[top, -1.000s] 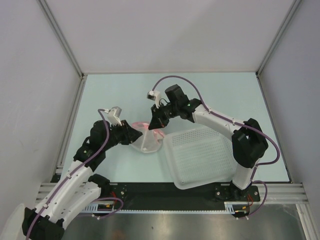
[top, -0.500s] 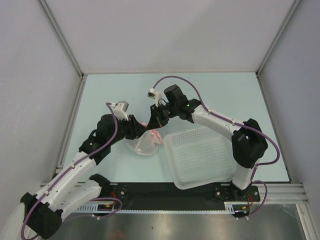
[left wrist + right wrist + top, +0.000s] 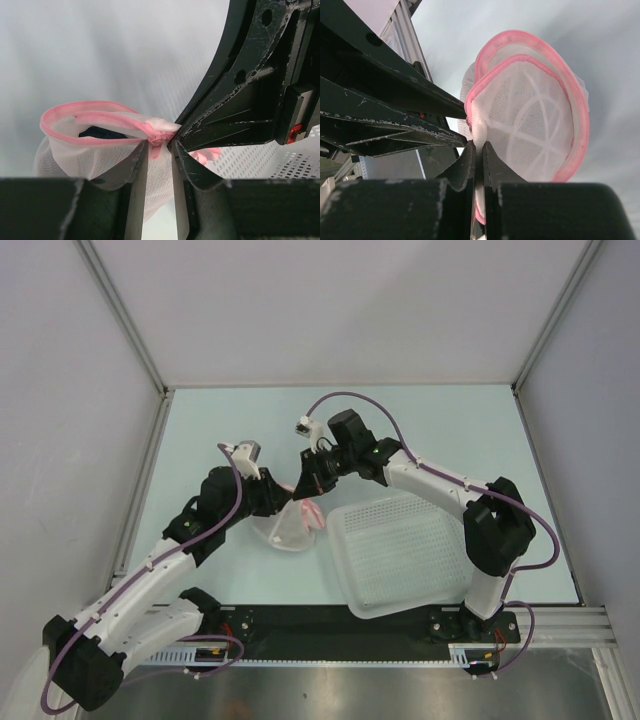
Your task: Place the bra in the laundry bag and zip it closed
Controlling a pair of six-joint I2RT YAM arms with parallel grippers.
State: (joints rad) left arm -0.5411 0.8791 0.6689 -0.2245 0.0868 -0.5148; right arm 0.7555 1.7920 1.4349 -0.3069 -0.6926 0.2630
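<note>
Left tool (image 3: 160, 146) has its two fingers drawn in on the pink zipper trim of the laundry bag (image 3: 85, 156), still part open around a small knot of pink fabric at the point where the rim gathers. Right tool (image 3: 479, 148) is closed to a thin slit on the white mesh edge of the same bag (image 3: 530, 115), just beside the left tool's tips (the two sets of fingertips nearly touch in both wrist views).

From above, the two tools (image 3: 281, 500) (image 3: 307, 490) meet just left of the frame's centre, with the bag (image 3: 290, 527) hanging below them over the pale surface (image 3: 450, 430). Whether its bottom rests on the surface cannot be told.

The bag's mouth gapes open: in the left wrist view its pink rim forms a loop at centre left, and a dark patch of the bra (image 3: 98, 132) shows inside it. The right wrist view shows two pink rims lying apart.

A white perforated basket (image 3: 400, 555) sits to the lower right of the bag, near it.
</note>
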